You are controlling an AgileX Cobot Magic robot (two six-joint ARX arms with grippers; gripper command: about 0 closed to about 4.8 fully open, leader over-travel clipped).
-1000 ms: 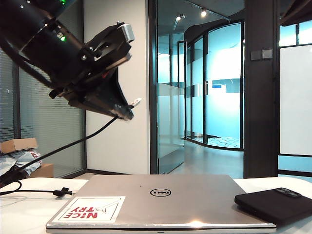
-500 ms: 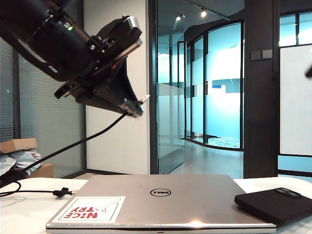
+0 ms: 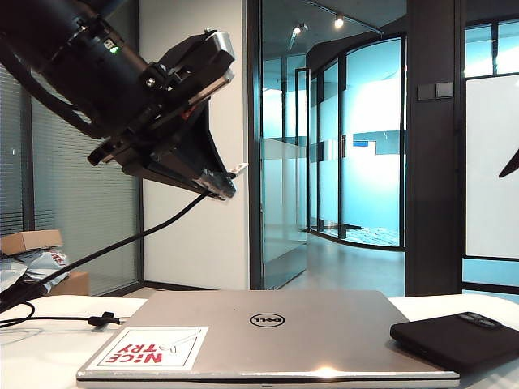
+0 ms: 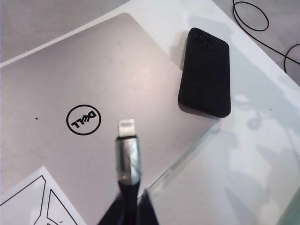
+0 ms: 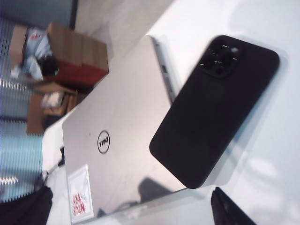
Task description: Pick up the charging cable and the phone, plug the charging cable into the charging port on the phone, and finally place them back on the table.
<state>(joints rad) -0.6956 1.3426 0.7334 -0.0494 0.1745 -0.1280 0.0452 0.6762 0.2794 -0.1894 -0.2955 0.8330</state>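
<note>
My left gripper point(image 3: 219, 185) hangs high at the left of the exterior view, shut on the charging cable point(image 3: 122, 239) just behind its silvery-white plug point(image 4: 126, 127). The cord drops to the table point(image 3: 49, 356), where its tie-strap knot point(image 3: 104, 319) lies. In the left wrist view the plug sticks out beyond the black fingers point(image 4: 140, 213), above the laptop. The black phone point(image 3: 454, 340) point(image 4: 205, 72) point(image 5: 215, 108) lies camera bump up at the right, overlapping the laptop's edge. My right gripper point(image 5: 129, 199) hovers above the phone, open and holding nothing; only a dark tip point(image 3: 511, 164) shows in the exterior view.
A shut silver Dell laptop point(image 3: 268, 332) with a red "NICE TRY" sticker point(image 3: 150, 348) fills the table's middle. Thin black cord loops point(image 4: 251, 16) lie beyond the phone. Cardboard boxes point(image 5: 70, 51) sit on the floor past the table's left edge.
My left gripper shifted slightly right with the plug, then held. The right gripper's tip came into the exterior view at the right edge.
</note>
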